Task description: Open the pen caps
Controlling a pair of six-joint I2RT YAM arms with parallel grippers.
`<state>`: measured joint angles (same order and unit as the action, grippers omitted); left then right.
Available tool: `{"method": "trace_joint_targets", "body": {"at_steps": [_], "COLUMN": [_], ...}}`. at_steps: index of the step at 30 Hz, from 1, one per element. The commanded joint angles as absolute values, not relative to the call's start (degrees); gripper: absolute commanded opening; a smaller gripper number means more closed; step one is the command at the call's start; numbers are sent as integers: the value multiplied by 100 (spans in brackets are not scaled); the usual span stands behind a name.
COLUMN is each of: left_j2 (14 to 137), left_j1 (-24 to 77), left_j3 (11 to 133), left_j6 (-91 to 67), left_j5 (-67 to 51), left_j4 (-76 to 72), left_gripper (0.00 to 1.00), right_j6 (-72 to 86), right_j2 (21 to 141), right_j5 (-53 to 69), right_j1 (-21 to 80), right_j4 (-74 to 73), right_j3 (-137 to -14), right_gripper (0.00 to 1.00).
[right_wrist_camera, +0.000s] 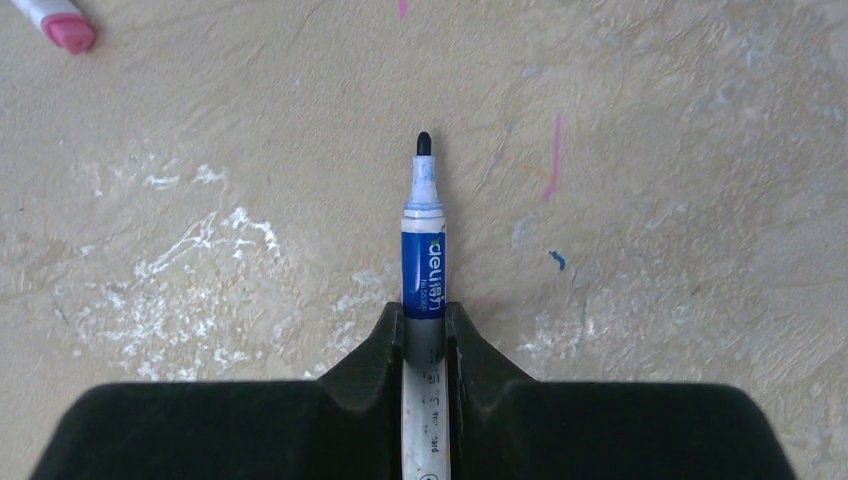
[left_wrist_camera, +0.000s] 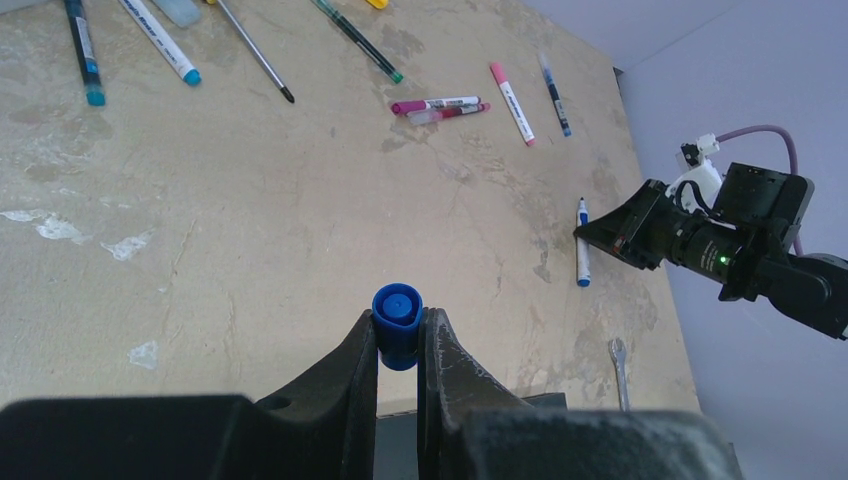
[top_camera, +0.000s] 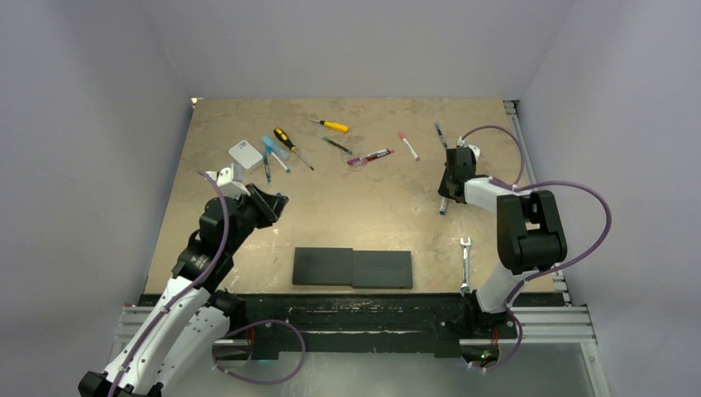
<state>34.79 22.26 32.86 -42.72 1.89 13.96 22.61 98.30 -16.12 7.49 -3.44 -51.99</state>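
Twice over, gripping something blue. Pinching the blue pen cap in the left gripper, with both fingers pressing flat against the cap's sides and its round closed end poking out past the fingertips, at the lower middle of the left wrist view. Holding it up off the tan table, left of centre in the top view.

Clamping a white-barrelled marker pen in the right gripper, with the jaws squeezing the barrel just under its blue label band, at the bottom middle of the right wrist view. Baring the pen's dark writing tip, pointing at the top of that frame. Sitting low over the table at the right of the top view; not managing to tell whether touching the surface or hovering just off it.

Seeing more pens lying across the upper part of the top view: blue-capped pens at upper left beside a white box, a magenta-capped pen near the middle, a pink-capped pen just right of it, each wearing its cap. Seeing also a yellow-handled screwdriver and a black-and-yellow screwdriver among them, a wrench at lower right and two black blocks at bottom centre.
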Motion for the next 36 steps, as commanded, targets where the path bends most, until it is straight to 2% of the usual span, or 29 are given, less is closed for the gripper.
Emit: {"method": "trace_joint_targets", "body": {"at_steps": [1,3,5,6,8,9,14,16,25,30,36], "left_j2": [3489,3515,3539,3539,3541,3542,3631,3653,3534,3612,3639], "left_j1": [2224,2224,2224,2224,2224,2219,2219,2224,2224,2228,2224], "left_j3": [3190,3158,3164,3170,3175,3175,3144,3117,3080,2940,2988], "left_j6": [-4395,-4424,-4434,-4435,-4430,-4430,-4500,-4546,-4562,-4652,-4629], "left_j5": [75,50,28,27,26,26,-92,-162,-119,-185,-190], "left_j4": [1046,995,1001,1008,1005,998,880,831,989,863,924], "left_gripper": [0,0,0,0,0,0,0,0,0,0,0], "right_j6": [2353,2402,2436,2448,2451,2451,2393,2477,3396,3640,3854], "right_j2": [9615,9647,9646,9628,9605,9592,9616,9582,8581,8718,8918], "right_j5": [-1316,-1303,-1219,-1159,-1136,-1126,-866,-883,-1316,-1435,-1450], "right_j1": [773,773,771,773,773,773,847,1099,2632,3160,3260], "right_j4": [-709,-777,-851,-884,-938,-962,-931,-967,-1151,-1094,-900], "right_j3": [-5096,-5114,-5124,-5125,-5166,-5198,-5239,-5230,-4953,-4730,-4500], "right_gripper": [3,11,28,32,35,33,5,0,0,0,0]}}
